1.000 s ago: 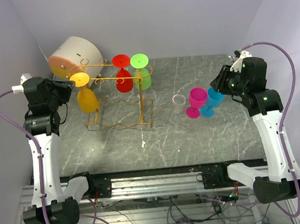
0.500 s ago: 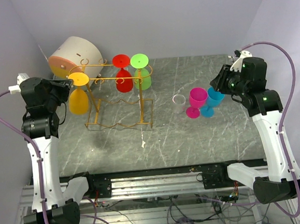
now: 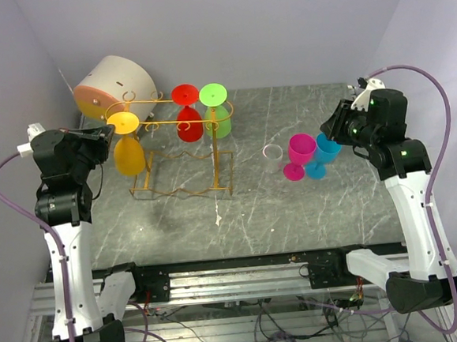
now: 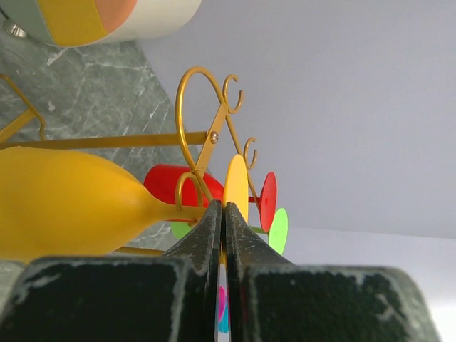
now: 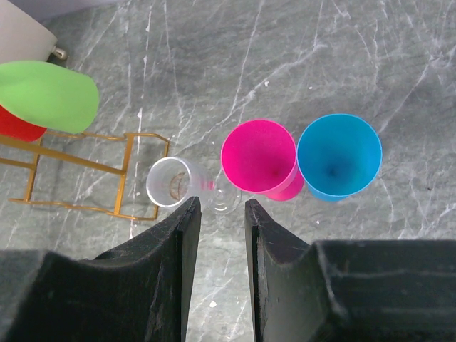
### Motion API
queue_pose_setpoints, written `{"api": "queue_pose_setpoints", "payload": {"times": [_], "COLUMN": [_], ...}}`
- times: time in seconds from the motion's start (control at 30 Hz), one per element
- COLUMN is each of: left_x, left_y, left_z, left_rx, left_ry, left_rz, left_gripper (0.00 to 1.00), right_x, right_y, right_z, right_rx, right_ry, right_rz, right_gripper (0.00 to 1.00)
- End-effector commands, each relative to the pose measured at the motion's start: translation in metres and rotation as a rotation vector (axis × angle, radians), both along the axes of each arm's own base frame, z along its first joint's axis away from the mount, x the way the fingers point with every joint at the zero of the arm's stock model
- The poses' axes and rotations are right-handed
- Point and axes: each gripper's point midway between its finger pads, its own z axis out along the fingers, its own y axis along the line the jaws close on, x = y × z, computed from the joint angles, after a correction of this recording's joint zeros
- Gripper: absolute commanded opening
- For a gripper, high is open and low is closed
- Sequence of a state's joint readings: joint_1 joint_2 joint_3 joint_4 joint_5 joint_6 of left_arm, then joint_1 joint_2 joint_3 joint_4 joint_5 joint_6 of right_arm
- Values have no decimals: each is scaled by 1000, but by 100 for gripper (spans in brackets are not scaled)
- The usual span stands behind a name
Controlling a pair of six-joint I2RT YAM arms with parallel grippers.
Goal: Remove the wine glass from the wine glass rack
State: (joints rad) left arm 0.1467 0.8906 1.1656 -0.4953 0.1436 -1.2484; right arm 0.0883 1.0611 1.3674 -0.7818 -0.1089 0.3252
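The gold wire wine glass rack (image 3: 181, 155) stands at the back left. A yellow wine glass (image 3: 130, 155) hangs upside down at the left end of its top rail, with its base disc (image 3: 122, 122) on top. My left gripper (image 3: 107, 132) is shut on the edge of this glass's base disc. In the left wrist view the jaws (image 4: 222, 206) pinch the yellow disc at its rim (image 4: 236, 187), beside a small gold curl of the rack (image 4: 206, 107). My right gripper (image 3: 332, 129) is open and empty, held above the table (image 5: 222, 214).
A red glass (image 3: 189, 123) and a green glass (image 3: 217, 118) hang on the rack. A white-and-orange drum (image 3: 111, 85) lies behind it. A clear glass (image 3: 273, 156), a pink glass (image 3: 300, 153) and a blue glass (image 3: 326, 151) stand on the table under the right gripper.
My left gripper swung the yellow glass's bowl a little to the left, then back to the right. The right arm has not moved.
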Motion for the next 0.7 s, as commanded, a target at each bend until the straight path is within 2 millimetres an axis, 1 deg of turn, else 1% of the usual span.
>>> {"api": "queue_pose_setpoints", "payload": {"times": [0.0,0.1,0.17,0.27,0.5,0.67], "left_x": [-19,-32,-40,-47,-45,-47], "left_y": [-9,-6,0,7,5,4], "left_z": [20,28,33,36,24,23], "left_rx": [-31,-17,13,53,55,51], "left_ry": [-63,-79,-77,-68,-34,-30], "left_rz": [-23,5,40,71,61,54], "left_gripper": [7,7,7,7,7,7], "right_x": [-2,-3,-3,-5,-8,-10], "right_y": [3,4,5,6,7,5], "right_z": [7,9,9,12,18,21], "right_rx": [13,19,21,27,34,25], "right_ry": [-34,-37,-38,-44,-53,-56], "right_rz": [8,15,18,24,30,24], "right_gripper": [31,31,31,31,31,31]}}
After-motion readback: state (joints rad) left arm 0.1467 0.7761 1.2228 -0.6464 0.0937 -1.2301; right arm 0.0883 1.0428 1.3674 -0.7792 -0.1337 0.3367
